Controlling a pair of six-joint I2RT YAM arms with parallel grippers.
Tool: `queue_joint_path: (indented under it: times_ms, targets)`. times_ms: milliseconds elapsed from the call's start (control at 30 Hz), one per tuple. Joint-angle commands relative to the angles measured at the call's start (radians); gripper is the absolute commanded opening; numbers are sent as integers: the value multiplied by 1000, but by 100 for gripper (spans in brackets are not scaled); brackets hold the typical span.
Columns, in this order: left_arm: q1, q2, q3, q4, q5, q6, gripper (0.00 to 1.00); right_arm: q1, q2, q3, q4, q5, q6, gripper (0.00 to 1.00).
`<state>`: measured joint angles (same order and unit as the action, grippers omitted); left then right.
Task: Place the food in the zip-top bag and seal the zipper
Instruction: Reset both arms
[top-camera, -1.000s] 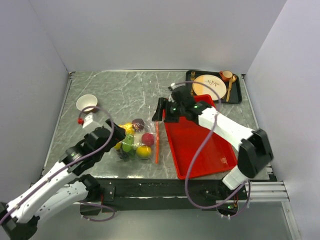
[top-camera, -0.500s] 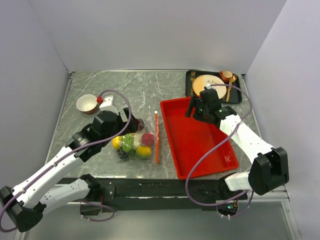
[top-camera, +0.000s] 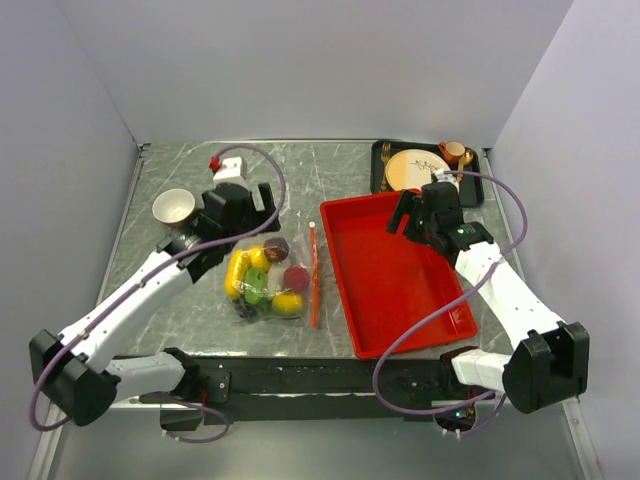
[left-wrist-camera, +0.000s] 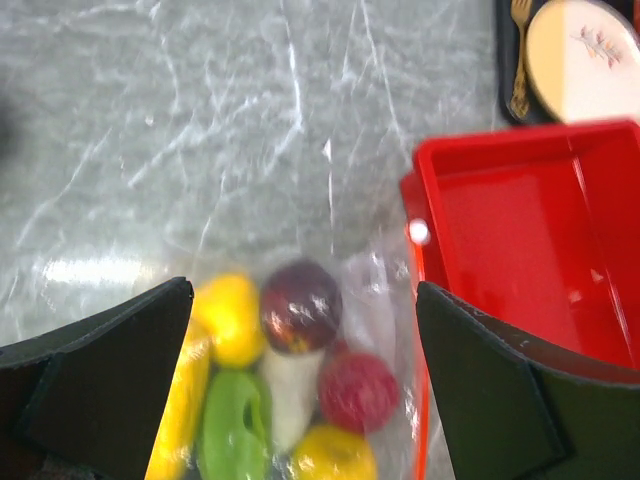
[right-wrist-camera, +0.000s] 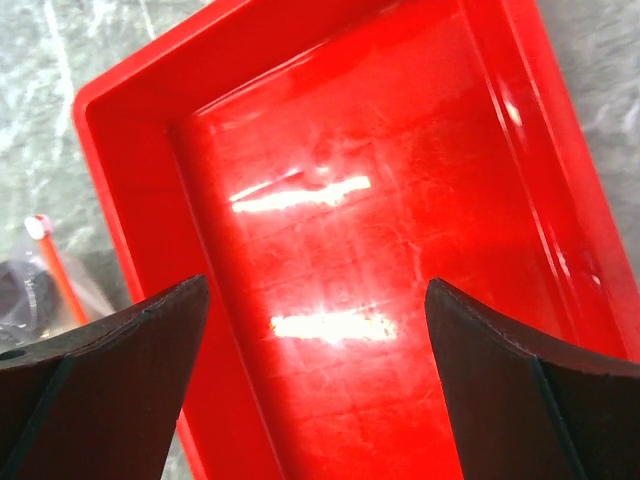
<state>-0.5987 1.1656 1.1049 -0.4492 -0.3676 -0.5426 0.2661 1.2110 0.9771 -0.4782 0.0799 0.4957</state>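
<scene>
The bag (top-camera: 262, 283) lies flat on the table (top-camera: 300, 170) near the front, with the food (top-camera: 256, 285) all inside. Its zipper (top-camera: 313, 285) runs along the right edge, just beside the red tray (top-camera: 400, 300), slider (top-camera: 312, 227) at the far end. The left gripper (left-wrist-camera: 300, 300) hangs over the bag's far side, jaws wide, holding nothing. The right gripper (right-wrist-camera: 315, 290) is over the tray's far end, also spread wide and empty. Further back there's a bowl (top-camera: 173, 207) and a plate (top-camera: 415, 170).
</scene>
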Motion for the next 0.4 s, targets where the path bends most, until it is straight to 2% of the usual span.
queue_joint_path:
  times_ms: [0, 67, 133, 267, 367]
  targets:
    - [210, -27, -8, 215, 238, 90, 99, -56, -37, -18, 88, -140, -2, 96]
    - [357, -46, -40, 253, 359, 76, 99, -56, -48, -9, 92, -91, -11, 96]
    - [421, -43, -48, 265, 391, 91, 99, -56, -47, -5, 96, -81, -17, 96]
    - [433, -38, -51, 224, 227, 132, 99, -56, -42, -17, 122, -29, -32, 96]
    - [433, -112, -130, 308, 203, 126, 99, -56, -30, -35, 148, 3, -29, 96]
